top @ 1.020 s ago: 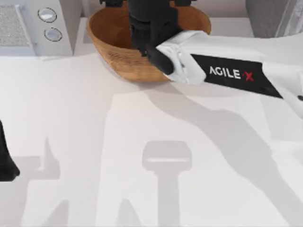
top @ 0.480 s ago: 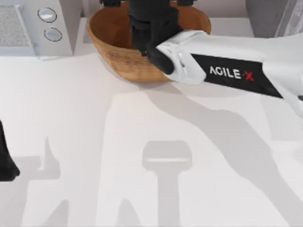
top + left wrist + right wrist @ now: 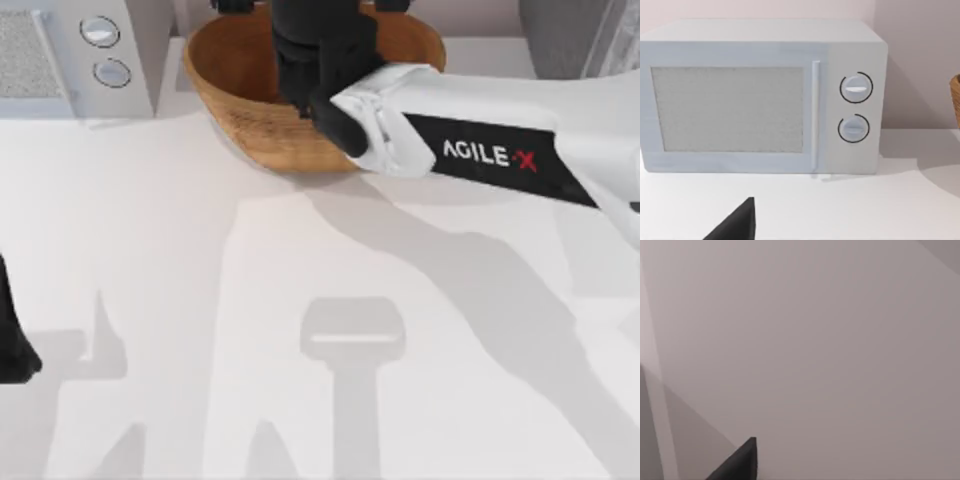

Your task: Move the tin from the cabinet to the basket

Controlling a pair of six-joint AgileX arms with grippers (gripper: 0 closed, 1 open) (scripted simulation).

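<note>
The white table (image 3: 180,260) spans nearly the whole top view, crossed by grey arm shadows; along its far edge, from ten o'clock round to two o'clock, stand the bigger items. The white microwave (image 3: 760,95) sits at ten o'clock, its two round knobs stacked beside the door; in the left wrist view it faces the camera squarely, mesh window to one side, knobs to the other. A dark-grey speckled corner of the cabinet (image 3: 560,35) occupies two o'clock, with a pale panel edge beside it. The basket (image 3: 240,90) rests at twelve o'clock, tan wicker, oval, open upward; a sliver of its rim also shows in the left wrist view.

The right arm (image 3: 480,150) enters from three o'clock, its white link lying almost level across the table, reaching toward twelve o'clock; its dark wrist reaches out level above the basket's bowl, and the right gripper (image 3: 315,60) is above and past it, facing the back wall; whether its fingers are spread or closed I cannot tell, for the wrist housing covers them. The tin is not visible to me, so I cannot say where it lies.

The left arm (image 3: 12,340) is parked at nine o'clock, a dark shape at the table's edge.
</note>
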